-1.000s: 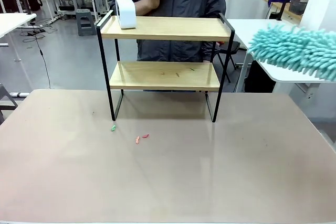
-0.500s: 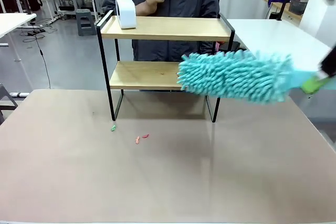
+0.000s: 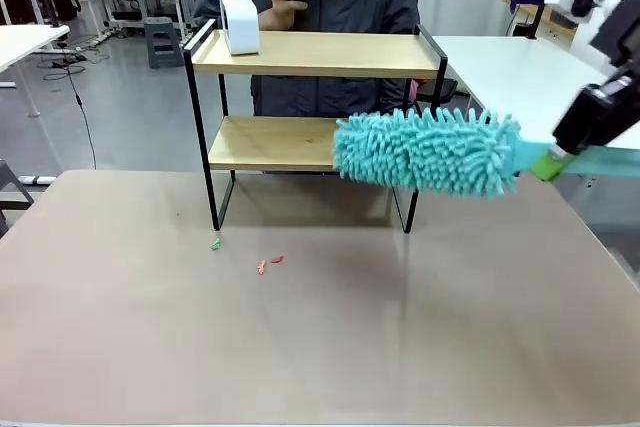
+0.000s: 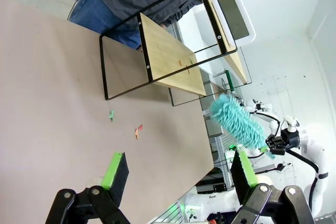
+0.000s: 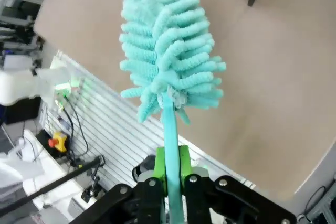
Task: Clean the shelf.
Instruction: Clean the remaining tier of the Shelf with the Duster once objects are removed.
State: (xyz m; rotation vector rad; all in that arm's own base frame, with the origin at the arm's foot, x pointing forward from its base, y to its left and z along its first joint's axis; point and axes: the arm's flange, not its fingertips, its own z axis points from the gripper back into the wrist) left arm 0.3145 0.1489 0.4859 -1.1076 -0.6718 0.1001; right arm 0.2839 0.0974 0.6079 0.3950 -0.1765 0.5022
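The shelf (image 3: 300,52) stands at the table's far side, two light wooden boards in a black frame; the left wrist view shows the shelf (image 4: 173,61) tilted. My right gripper (image 3: 556,159) is shut on the handle of a fluffy turquoise duster (image 3: 425,152). The duster's head lies across the right end of the lower board and the right front leg; I cannot tell if it touches. In the right wrist view the gripper (image 5: 171,170) clamps the handle below the duster head (image 5: 165,45). My left gripper (image 4: 178,171) is open and holds nothing, above the table.
A white box-like object (image 3: 240,23) sits on the top board's left end. Small coloured scraps (image 3: 262,266) lie on the table (image 3: 320,347) in front of the left legs. A person (image 3: 310,7) stands behind the shelf with a hand raised.
The duster swung in from the far right to the lower board's right end, then edged slightly left and down. The left gripper stayed open.
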